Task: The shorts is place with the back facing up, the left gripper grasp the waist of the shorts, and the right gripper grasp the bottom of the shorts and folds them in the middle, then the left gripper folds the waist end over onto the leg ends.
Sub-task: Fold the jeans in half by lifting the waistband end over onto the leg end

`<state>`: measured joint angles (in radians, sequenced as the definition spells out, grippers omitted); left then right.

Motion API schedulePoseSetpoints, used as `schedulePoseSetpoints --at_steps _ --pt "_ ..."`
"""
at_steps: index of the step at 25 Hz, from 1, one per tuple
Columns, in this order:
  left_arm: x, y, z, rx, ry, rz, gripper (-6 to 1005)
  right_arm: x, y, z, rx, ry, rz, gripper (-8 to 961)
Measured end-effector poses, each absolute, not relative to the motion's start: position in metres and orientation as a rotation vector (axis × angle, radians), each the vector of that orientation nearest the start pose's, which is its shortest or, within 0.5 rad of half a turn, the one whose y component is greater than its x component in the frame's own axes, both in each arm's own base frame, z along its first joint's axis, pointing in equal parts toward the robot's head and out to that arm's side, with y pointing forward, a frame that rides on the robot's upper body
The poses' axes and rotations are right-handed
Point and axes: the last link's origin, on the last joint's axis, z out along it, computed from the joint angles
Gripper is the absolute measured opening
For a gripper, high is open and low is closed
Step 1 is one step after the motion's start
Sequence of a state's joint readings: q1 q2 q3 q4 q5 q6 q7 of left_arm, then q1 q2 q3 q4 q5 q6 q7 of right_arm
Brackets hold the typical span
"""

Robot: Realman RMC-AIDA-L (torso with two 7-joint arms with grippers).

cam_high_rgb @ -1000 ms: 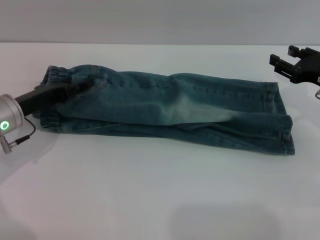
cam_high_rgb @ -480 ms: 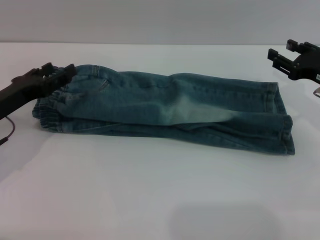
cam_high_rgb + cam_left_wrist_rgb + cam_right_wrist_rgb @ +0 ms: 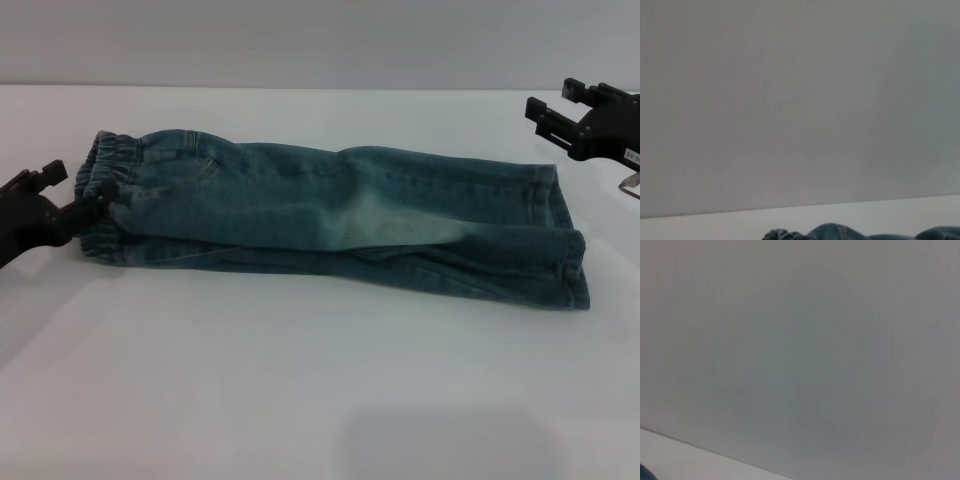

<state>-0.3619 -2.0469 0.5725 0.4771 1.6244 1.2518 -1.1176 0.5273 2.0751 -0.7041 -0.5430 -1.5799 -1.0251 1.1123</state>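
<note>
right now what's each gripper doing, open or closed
left gripper: open, at the waist of the shorts, holding nothing.
right gripper: open, empty, raised beyond the leg ends.

One shorts [image 3: 330, 225], two end effectors: left [image 3: 78, 192], right [image 3: 560, 102]

A strip of the shorts [image 3: 840, 233] below a blank wall [image 3: 800, 100].
</note>
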Motion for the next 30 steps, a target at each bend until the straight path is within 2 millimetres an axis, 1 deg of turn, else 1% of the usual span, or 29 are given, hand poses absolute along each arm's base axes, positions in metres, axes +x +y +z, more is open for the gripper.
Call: schedulePoseSetpoints --at_steps 8,20,30 --pt "-0.358 0.313 0.03 -2.075 -0.69 -0.656 860 0.295 0.39 0.023 -2.12 0.618 0.649 568" --pt "-0.375 0.321 0.02 -2.015 -0.738 -0.509 860 0.291 0.391 0.019 -2.129 0.627 0.667 568" --pt "-0.378 0.327 0.014 -2.011 -0.761 -0.455 860 0.287 0.392 0.017 -2.122 0.64 0.707 567"
